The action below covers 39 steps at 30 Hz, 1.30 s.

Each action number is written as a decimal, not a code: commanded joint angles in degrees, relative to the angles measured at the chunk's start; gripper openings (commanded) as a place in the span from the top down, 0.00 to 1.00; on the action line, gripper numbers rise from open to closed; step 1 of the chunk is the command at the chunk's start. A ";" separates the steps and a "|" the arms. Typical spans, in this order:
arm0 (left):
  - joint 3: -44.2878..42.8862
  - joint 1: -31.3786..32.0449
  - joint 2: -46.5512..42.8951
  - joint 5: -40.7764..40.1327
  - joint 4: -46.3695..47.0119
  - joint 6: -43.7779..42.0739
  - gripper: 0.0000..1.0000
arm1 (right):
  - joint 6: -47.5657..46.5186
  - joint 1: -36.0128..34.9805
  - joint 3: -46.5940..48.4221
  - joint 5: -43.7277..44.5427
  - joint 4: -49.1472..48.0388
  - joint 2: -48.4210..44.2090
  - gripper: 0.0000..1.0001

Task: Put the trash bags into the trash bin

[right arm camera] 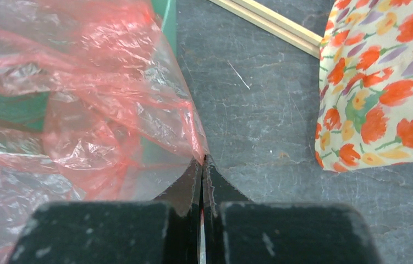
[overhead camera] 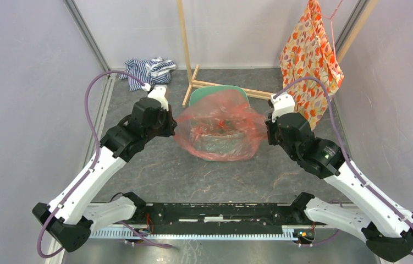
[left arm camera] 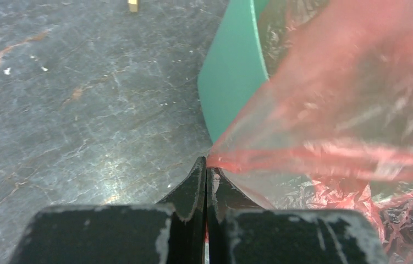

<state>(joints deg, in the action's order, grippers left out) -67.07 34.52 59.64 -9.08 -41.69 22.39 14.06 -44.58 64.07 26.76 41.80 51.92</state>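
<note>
left tool [left arm camera: 206, 166] and right tool [right arm camera: 202, 164] both clamped on opposite edges of red trash bag [overhead camera: 220, 118], spread over green bin [overhead camera: 210, 94].

Soft, even light fills the overhead view, leaving only faint shadows on the dark tabletop [overhead camera: 154, 176]. From the left wrist, the trash bag [left arm camera: 358, 110] is smeared with blur, and a pale sheen lies on the surface beside the left hand [left arm camera: 207, 164]. The right wrist view is sharper: crinkled plastic glints, while the right hand [right arm camera: 202, 164] sits soft-edged at close range.
</note>
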 commanded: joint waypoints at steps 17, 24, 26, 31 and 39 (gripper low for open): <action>6.44 -2.28 4.59 -12.26 25.82 0.73 0.98 | -7.66 -0.12 -18.67 11.03 -27.91 -5.78 0.89; 4.66 -3.31 8.69 -10.61 28.23 -1.10 0.98 | -11.04 -0.15 -15.47 5.79 -26.57 -6.43 0.38; 4.22 -3.49 9.35 -9.99 28.94 -1.40 0.98 | -12.06 -0.15 -13.64 3.16 -25.32 -6.52 0.25; 3.28 -3.72 10.47 -9.13 29.76 -1.98 0.98 | -13.62 -0.12 -8.87 -2.61 -21.99 -6.65 0.09; 2.06 -4.02 12.13 -7.82 30.37 -2.37 0.98 | -19.86 -0.15 0.09 -13.71 -20.02 -0.41 0.05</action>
<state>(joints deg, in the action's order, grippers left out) -62.33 30.94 70.98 -17.63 -14.35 22.35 -1.89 -44.58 59.35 20.27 21.17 48.07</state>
